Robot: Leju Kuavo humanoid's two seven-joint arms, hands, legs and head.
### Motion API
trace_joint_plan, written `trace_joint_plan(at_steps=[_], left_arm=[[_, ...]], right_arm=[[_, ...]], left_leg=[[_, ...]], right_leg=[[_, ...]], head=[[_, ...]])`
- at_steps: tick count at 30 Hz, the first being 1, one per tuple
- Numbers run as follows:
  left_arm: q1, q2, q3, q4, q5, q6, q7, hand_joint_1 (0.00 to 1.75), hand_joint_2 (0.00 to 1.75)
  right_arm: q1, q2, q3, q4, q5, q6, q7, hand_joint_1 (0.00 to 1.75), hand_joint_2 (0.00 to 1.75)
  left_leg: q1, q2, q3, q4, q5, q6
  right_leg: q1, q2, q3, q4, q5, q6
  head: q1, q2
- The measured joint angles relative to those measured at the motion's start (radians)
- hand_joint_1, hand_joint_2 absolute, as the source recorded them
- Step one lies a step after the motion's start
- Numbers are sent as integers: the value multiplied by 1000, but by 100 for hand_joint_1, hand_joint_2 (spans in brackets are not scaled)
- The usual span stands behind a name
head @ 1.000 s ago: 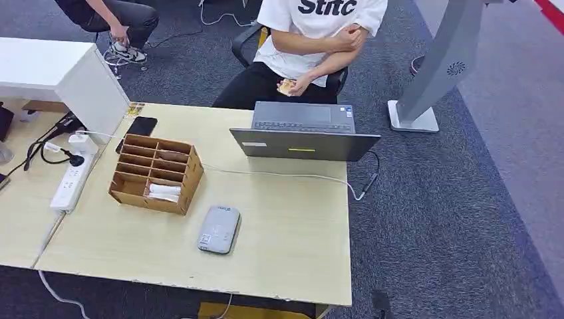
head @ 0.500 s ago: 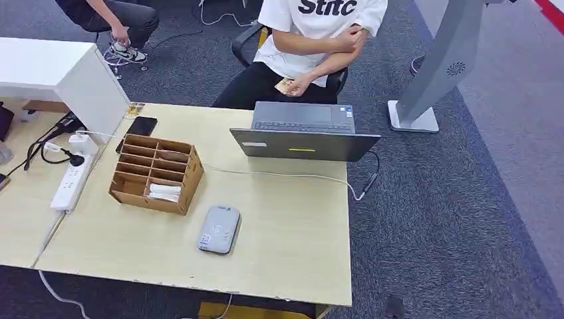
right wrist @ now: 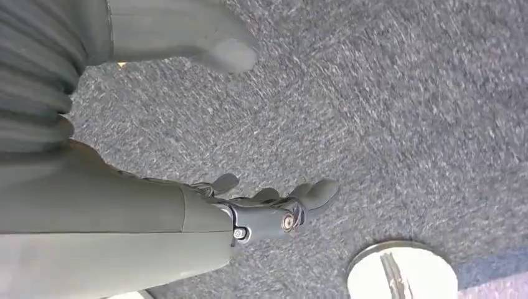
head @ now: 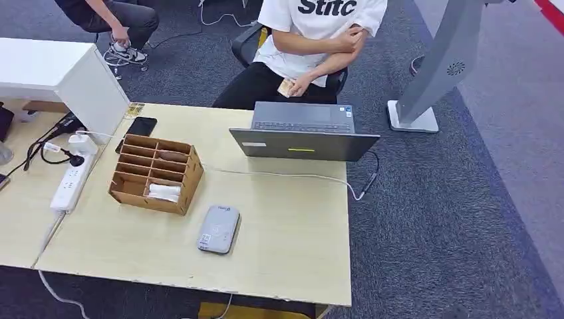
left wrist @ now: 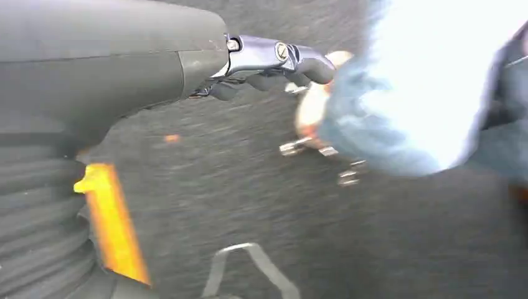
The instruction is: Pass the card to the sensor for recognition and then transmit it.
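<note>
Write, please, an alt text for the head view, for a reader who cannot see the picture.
A pale wooden table holds a grey card sensor near its front edge, a cardboard organizer with white cards in one compartment, and an open laptop. A person in a white shirt sits behind the laptop, holding a small item.

A grey card sensor (head: 219, 229) lies on the tabletop (head: 286, 246), just beside the cardboard compartment box (head: 156, 173). Beyond the sensor stands an open laptop (head: 302, 131), and behind it a seated person holds a card (head: 286, 87).
</note>
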Motion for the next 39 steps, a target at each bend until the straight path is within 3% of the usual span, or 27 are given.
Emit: trace_joint_plan(at_steps=[3,7,9,12,15,18,23,25,27,28,31,36,37,39], left_arm=[[12,-18,31,-135,-23,-27,-1,0,175],[27,-105,81,-437,36,-218,0,0,175],[44,-175,86,-626,43,-285,-2,0,175],[55,-246,86,-816,53,-291,-1,0,175],[75,-283,81,-954,87,-309,-1,0,175],[142,-308,-3,-1145,113,-226,-2,0,175],[260,-326,-371,-1547,-60,-38,-2,0,175],[298,-297,-522,-1656,-109,89,-2,0,175],[312,-264,-597,-1689,-137,162,-1,0,175],[324,-223,-691,-1721,-168,235,-1,0,175],[338,-141,-867,-1774,-204,301,-1,0,175],[317,-39,-1021,-1775,-264,288,6,0,175],[305,-17,-1042,-1755,-259,251,23,0,175],[251,22,-1071,-1707,-231,113,96,0,175]], right_arm=[[3,0,-22,0,14,-2,9,0,175],[6,3,-52,0,33,-9,27,0,175],[8,8,-68,0,40,-12,30,0,175],[11,17,-84,0,41,-15,32,0,175],[13,21,-99,0,45,-18,43,0,175],[16,26,-110,-1,56,-23,57,0,175],[17,41,-142,-3,75,-24,79,0,175],[19,49,-157,-4,86,-23,88,0,175],[21,52,-164,-4,92,-23,93,0,175],[24,55,-173,-4,96,-22,96,0,175],[22,64,-187,-5,109,-20,103,0,175],[23,72,-200,-6,148,-10,140,0,175],[22,74,-200,-6,157,-5,149,0,175],[21,76,-200,-6,181,3,173,0,175]], left_leg=[[0,0,0,0,0,0],[0,0,0,0,0,0],[0,0,0,0,0,0],[0,0,0,0,-1,1],[-1,0,1,1,-1,1],[-1,1,1,1,-1,1],[0,-2,1,1,-1,1],[0,2,3,1,-1,1],[0,2,3,1,-1,1],[0,1,3,1,-1,1],[0,1,3,1,-1,1],[0,0,3,1,0,1],[0,0,3,1,0,0],[0,-1,4,1,0,0]], right_leg=[[0,0,0,0,0,0],[0,0,0,0,0,0],[-1,0,0,0,0,0],[-2,0,1,0,0,0],[-2,0,1,0,0,0],[-1,1,0,0,0,0],[-1,-4,2,-1,0,0],[-1,1,2,-1,0,0],[-1,1,2,-1,1,0],[0,0,3,-1,0,0],[0,0,3,-1,0,0],[0,-1,3,-1,0,0],[0,-1,3,-1,0,0],[0,-2,2,-1,0,0]], head=[[0,0],[1,0],[0,0],[2,0],[1,0],[2,0],[0,0],[0,0],[0,0],[0,0],[-1,0],[0,0],[0,0],[-1,0]])
